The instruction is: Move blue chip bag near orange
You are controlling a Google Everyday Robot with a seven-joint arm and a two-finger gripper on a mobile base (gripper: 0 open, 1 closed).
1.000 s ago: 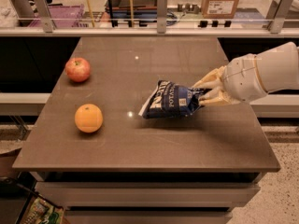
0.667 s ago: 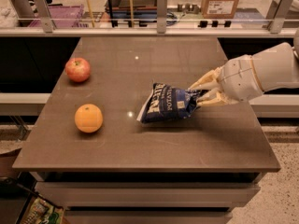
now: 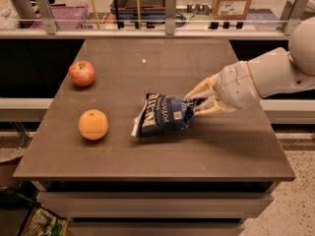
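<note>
The blue chip bag (image 3: 165,115), dark navy with white lettering, is at the middle of the brown table (image 3: 147,151), tilted with its left end low near the surface. My gripper (image 3: 196,103) comes in from the right and is shut on the bag's right end. The orange (image 3: 93,124) sits on the table to the left of the bag, a short gap away.
A red-and-yellow apple (image 3: 81,73) lies at the table's far left, behind the orange. A railing with posts (image 3: 170,6) and shelves with boxes run behind the table. The table's front edge is well below the orange and the bag.
My gripper has carried the bag a little to the left, toward the orange. The orange and apple have not moved.
</note>
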